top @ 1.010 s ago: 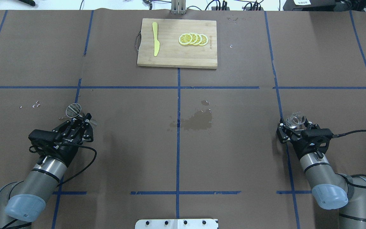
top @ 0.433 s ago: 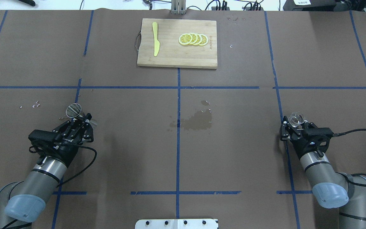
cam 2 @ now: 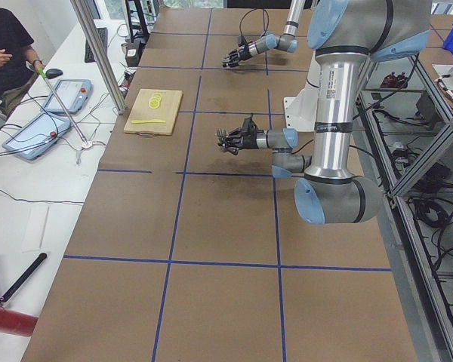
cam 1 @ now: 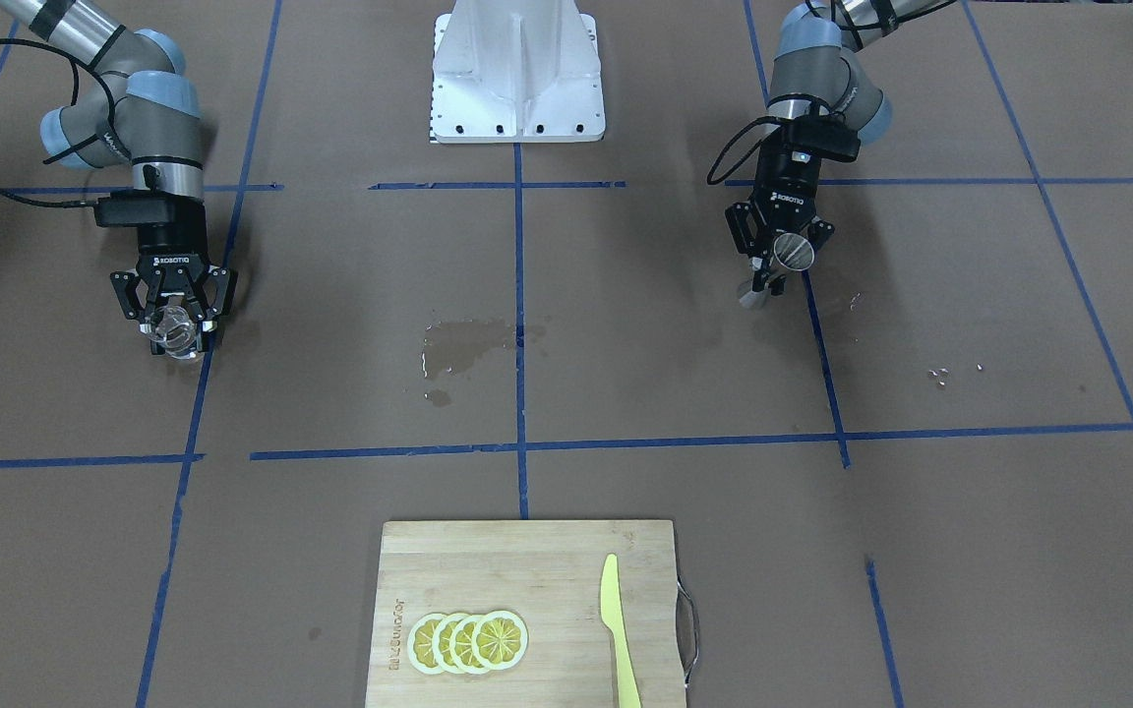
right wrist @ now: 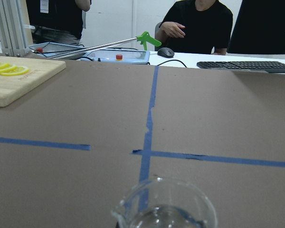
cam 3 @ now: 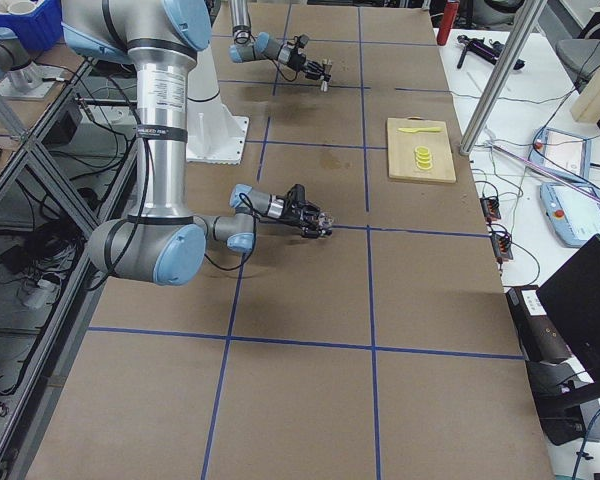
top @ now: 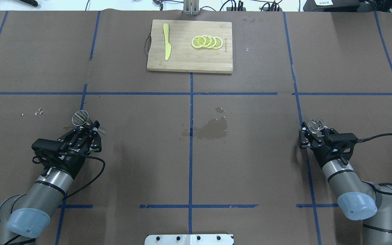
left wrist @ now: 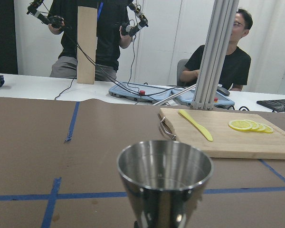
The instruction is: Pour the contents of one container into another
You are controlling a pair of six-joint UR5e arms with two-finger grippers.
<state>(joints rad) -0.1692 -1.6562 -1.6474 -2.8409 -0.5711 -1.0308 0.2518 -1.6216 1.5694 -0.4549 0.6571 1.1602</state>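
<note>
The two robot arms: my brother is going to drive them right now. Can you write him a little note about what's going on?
Left gripper: shut on the steel jigger at its waist, jigger upright.
Right gripper: shut on the glass cup, also upright.
The two are far apart, on opposite sides of the table, with a wet patch between them.
Done: both things are gripped.
Left: bring them together, then tip the glass cup over the jigger.
</note>
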